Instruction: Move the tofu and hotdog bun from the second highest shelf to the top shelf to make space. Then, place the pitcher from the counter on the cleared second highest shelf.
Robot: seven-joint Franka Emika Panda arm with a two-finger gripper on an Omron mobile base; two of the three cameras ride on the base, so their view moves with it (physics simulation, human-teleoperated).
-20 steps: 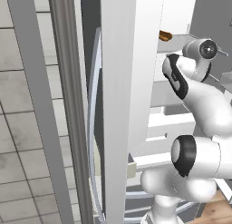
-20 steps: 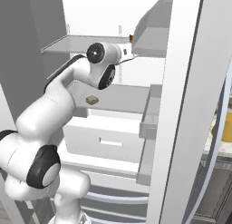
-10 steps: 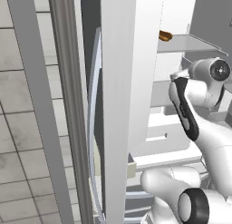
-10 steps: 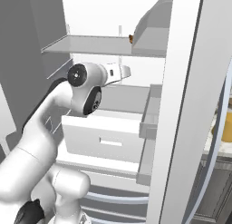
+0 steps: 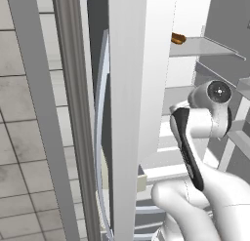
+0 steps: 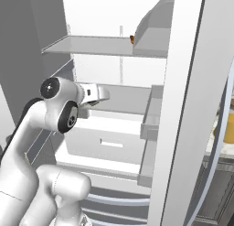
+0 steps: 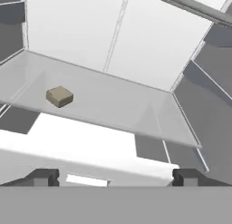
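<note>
Facing the second shelf, the wide-open, empty gripper [image 7: 115, 177] lines up for the small beige tofu block [image 7: 59, 96] ahead to its left.

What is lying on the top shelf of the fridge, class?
The hotdog bun lies on the top shelf. The door frame covers part of the shelf, and the rest looks bare.

Tofu [image 7: 60, 96]: small beige block, flat on second shelf, left side; hotdog bun [image 5: 178, 38] on top shelf [image 5: 205, 47]
</note>
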